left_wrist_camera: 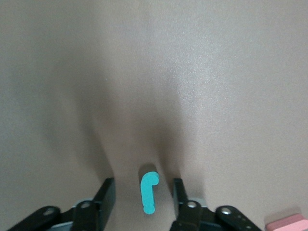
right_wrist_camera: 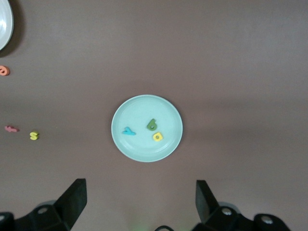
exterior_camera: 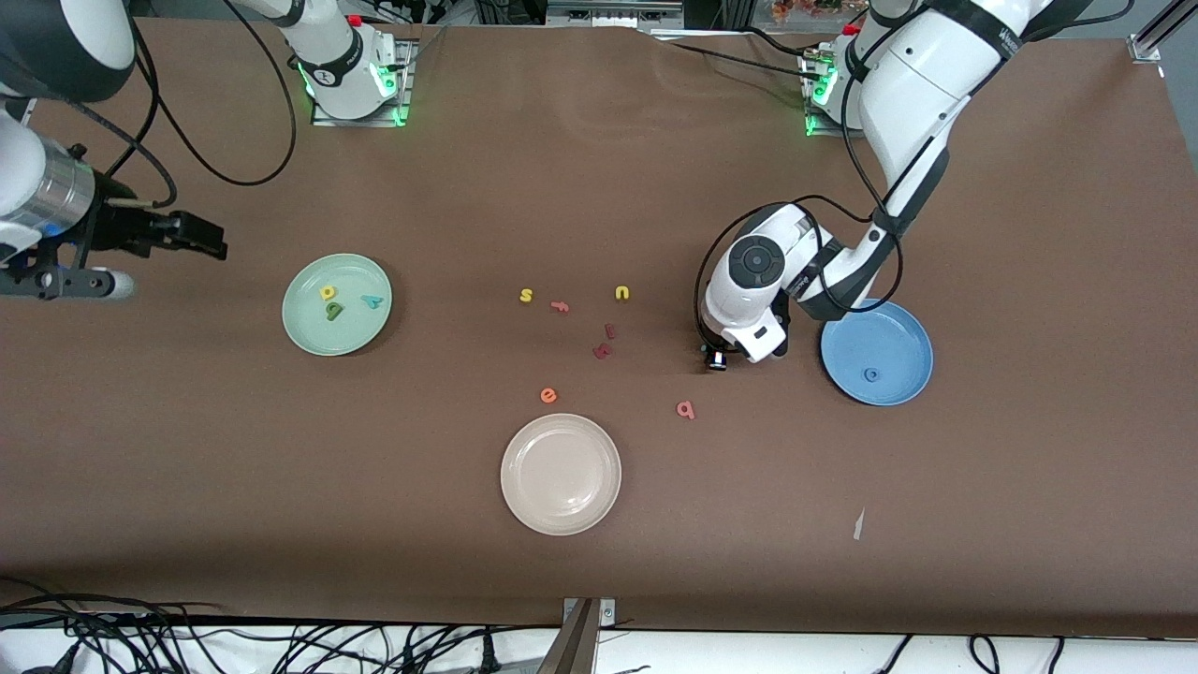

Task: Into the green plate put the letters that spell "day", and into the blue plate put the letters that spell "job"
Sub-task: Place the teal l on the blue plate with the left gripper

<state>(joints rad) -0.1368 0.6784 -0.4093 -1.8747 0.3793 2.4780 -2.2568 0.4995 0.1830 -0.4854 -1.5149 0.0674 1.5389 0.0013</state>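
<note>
Left wrist view shows me the left gripper (left_wrist_camera: 144, 199) down at the table beside the blue plate (exterior_camera: 900, 373), fingers partly parted astride the teal j (left_wrist_camera: 148, 191), not yet pinching it. My right gripper (right_wrist_camera: 139, 199) is moving, wide open, high up near the green plate (right_wrist_camera: 144, 150).

The brown cloth-covered bench (exterior_camera: 599, 168) looks matt and faintly creased. The round pale mint-green plate (right_wrist_camera: 126, 109) and round mid-blue plate (exterior_camera: 903, 332) show smooth, softly glossy plastic. The teal hook-shaped foam letter (left_wrist_camera: 148, 191) looks matt.
</note>
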